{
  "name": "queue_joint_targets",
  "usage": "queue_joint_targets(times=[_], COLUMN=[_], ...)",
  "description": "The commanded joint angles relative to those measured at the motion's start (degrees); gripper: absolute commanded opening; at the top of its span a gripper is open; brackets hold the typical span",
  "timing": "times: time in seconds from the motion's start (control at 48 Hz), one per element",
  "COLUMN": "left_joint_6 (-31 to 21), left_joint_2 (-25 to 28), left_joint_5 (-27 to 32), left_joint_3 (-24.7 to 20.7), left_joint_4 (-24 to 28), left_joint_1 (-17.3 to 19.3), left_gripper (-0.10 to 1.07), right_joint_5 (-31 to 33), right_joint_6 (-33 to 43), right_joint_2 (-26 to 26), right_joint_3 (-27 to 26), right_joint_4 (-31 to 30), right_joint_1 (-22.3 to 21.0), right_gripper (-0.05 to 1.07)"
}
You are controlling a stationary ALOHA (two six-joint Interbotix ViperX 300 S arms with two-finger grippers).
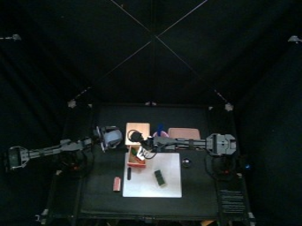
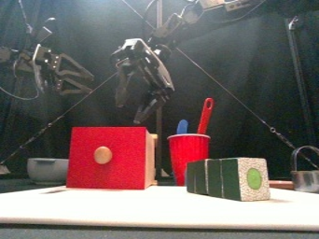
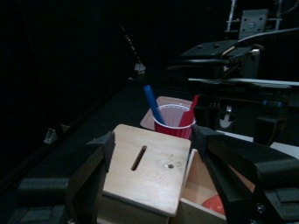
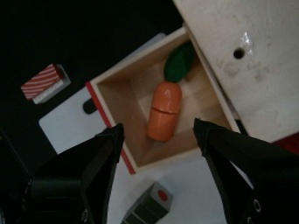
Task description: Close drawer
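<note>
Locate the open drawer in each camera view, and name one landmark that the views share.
Top view: drawer mid-table, small.
Front view: red knobbed face, lower left.
Left wrist view: bottom, right of centre.
Right wrist view: centre, carrot inside.
Shared landmark: the wooden box.

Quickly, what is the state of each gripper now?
Left gripper: open, holding nothing, over the wooden box.
Right gripper: open, holding nothing, above the drawer.

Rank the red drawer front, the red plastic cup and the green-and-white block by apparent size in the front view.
1. Red square drawer front with round wooden knob: largest.
2. Green-and-white speckled block and red plastic cup: look alike in size; the block sits nearer the camera, so unranked.
</note>
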Motion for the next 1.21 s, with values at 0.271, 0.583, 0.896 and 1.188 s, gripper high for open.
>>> queue_joint_targets(times=[0.271, 0.583, 0.896, 1.188], left_joint_6=[-0.35, -0.44, -0.35, -0.53], left_joint_2=[0.18, 0.53, 0.62, 0.53], left_joint_5=[-0.18, 3.78, 4.04, 4.22], left_joint_3=[-4.13, -5.54, -5.54, -5.27], left_joint_4=[-0.18, -1.23, -1.05, -2.55], left_joint_1=[-0.26, -2.72, -10.46, -13.1], left_gripper=[1.0, 1.0, 1.0, 1.0], right_joint_5=[-4.48, -12.39, -30.67, -44.38], right_joint_6=[-0.09, -1.67, -1.23, -0.53], right_joint_2=[-8.17, -16.08, -30.15, -38.94], right_joint_3=[9.05, 17.93, 34.1, 43.95], right_joint_4=[2.64, 1.76, -3.25, -9.67], right_joint_1=[1.41, 2.64, 2.81, 3.08], right_gripper=[0.69, 0.58, 0.58, 0.58])
